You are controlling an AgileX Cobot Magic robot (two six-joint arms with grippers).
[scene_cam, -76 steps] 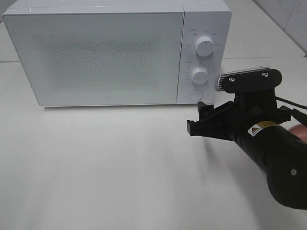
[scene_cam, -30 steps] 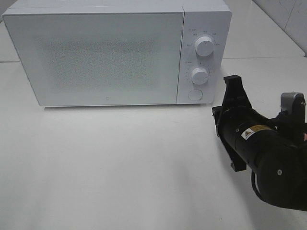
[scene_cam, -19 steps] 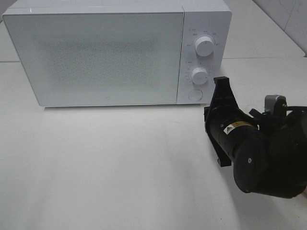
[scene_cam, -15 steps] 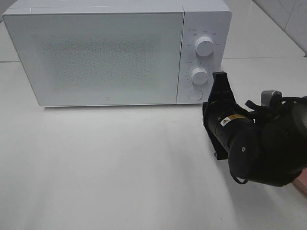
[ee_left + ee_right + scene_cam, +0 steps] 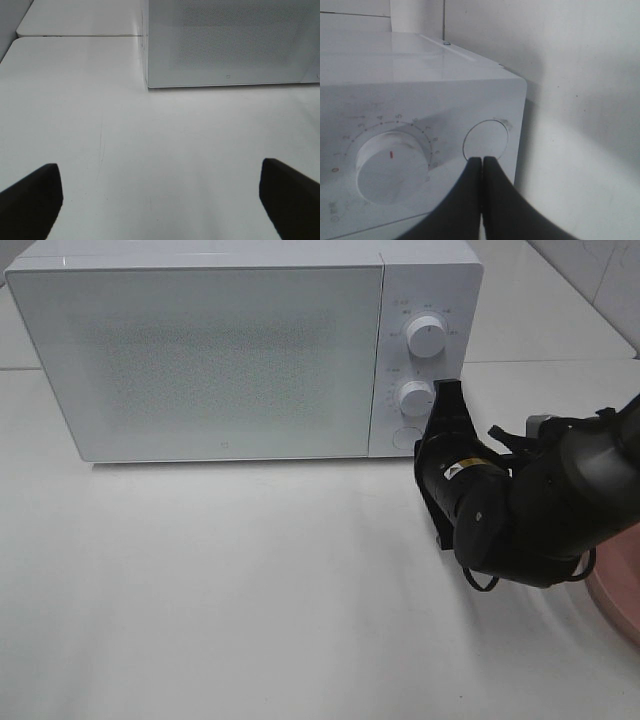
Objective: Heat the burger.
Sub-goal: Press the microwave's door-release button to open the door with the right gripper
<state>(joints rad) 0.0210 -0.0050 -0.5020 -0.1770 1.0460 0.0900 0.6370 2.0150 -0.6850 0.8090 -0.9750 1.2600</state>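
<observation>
The burger is out of view in every frame. The white microwave stands at the back of the table with its door closed. My right gripper is shut and empty. In the right wrist view its closed tips sit at the lower rim of the round door button, touching or nearly touching it. The lower timer knob is beside the button. My left gripper is open and empty, high over the bare table, well back from the microwave; it does not show in the exterior view.
A pink round plate lies at the right edge of the table, partly behind my right arm. The two knobs are on the microwave's right panel. The white table spreads in front.
My right arm has rolled its wrist on its side and moved left and forward to the microwave's button. More of the pink plate has come into sight. The microwave door stays closed.
</observation>
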